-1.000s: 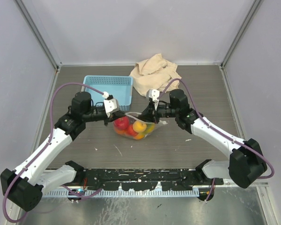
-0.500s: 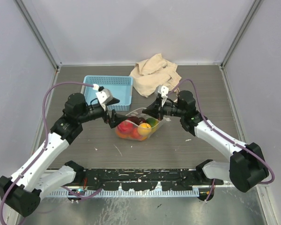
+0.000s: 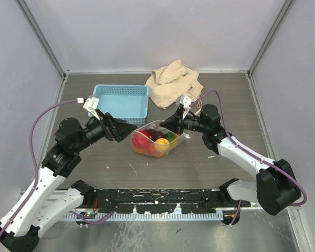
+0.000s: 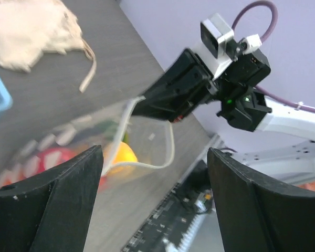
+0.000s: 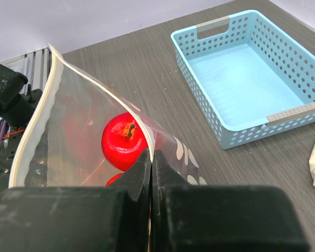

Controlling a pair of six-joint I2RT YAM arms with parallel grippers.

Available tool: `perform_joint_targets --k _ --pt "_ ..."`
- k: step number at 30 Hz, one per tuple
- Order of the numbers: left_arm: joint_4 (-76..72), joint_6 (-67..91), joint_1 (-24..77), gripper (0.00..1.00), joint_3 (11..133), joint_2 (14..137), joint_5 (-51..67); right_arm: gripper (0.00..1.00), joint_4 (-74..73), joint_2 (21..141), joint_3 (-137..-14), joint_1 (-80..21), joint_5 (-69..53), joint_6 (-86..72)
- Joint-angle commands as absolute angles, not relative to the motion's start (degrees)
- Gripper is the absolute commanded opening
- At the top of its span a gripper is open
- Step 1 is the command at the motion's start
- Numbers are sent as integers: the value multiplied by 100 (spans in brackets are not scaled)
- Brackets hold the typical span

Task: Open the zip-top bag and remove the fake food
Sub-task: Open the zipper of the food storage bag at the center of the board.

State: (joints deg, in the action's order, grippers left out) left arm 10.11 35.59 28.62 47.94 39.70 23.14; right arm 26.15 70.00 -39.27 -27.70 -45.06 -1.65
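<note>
The zip-top bag (image 3: pixel 153 140), clear with white dots, sits mid-table with its mouth gaping. Inside lies the fake food: a red apple (image 3: pixel 141 139) (image 5: pixel 123 139), an orange fruit (image 3: pixel 161 145) (image 4: pixel 124 154), a green piece (image 3: pixel 171 137) and a dark maroon one. My right gripper (image 3: pixel 174 125) (image 5: pixel 151 153) is shut on the bag's right rim, holding it up. My left gripper (image 3: pixel 130 129) (image 4: pixel 155 152) stands open just left of the bag, nothing between its fingers. The bag's white zip strip (image 5: pixel 35 128) curves round the open mouth.
A light blue perforated basket (image 3: pixel 121 101) (image 5: pixel 252 68) stands empty behind the bag on the left. A beige cloth drawstring bag (image 3: pixel 173 81) (image 4: pixel 26 31) lies at the back centre. The rail with the arm bases runs along the near edge.
My left gripper let go of the bag's left rim, opened wide and drew back to the left. The right gripper kept hold of its rim, and the bag's mouth is still open.
</note>
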Motion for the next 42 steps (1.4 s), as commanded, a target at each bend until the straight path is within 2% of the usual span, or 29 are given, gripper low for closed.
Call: perform_joint_targets --k 1,4,8,11,13,17,20,23,25,28,30,33,37,42 --pt "1464 4553 3801 81 4954 4081 1063 1 3269 6881 -3888 -2671 -4317 -447" --pt "1805 4491 4988 81 5215 4320 -275 1 3313 6795 -3861 -2654 -4262 -500" --pt "2352 4426 6688 83 5745 4931 -2638 1 3318 6709 -3831 -2653 -4159 -521" --pt "2640 4631 7485 87 6047 5382 -3933 1 3322 6655 -3809 -2621 -4172 -559" --pt "2730 4952 7619 94 6149 5689 -4346 1 3327 6658 -3821 -2613 -4214 -577" --pt "3695 5708 7607 100 6742 6491 -5032 1 3352 6703 -3834 -2612 -4285 -640" --pt "4494 6246 7466 99 7298 7012 -5250 1 3388 6736 -3842 -2615 -4321 -683" --pt "4663 6441 7183 95 7416 7228 -4989 1 3365 6751 -3849 -2611 -4333 -693" --pt "4437 6386 6979 89 7226 7225 -4667 1 3327 6750 -3864 -2610 -4309 -673" --pt "3882 6156 6611 60 6886 7199 -4190 1 3303 6747 -3873 -2615 -4274 -649" --pt "3424 5828 6282 35 6704 7077 -3744 1 3273 6774 -3905 -2611 -4272 -648" --pt "2825 5275 5815 10 6568 6935 -3013 1 2997 6779 -4069 -2610 -4203 -552" --pt "2151 4629 5205 2 6637 7063 -1696 1 2269 6614 -4457 -2537 -3914 -259" --pt "1958 3930 4930 0 7414 7945 -515 1 1967 6193 -4676 -2203 -3591 -448"
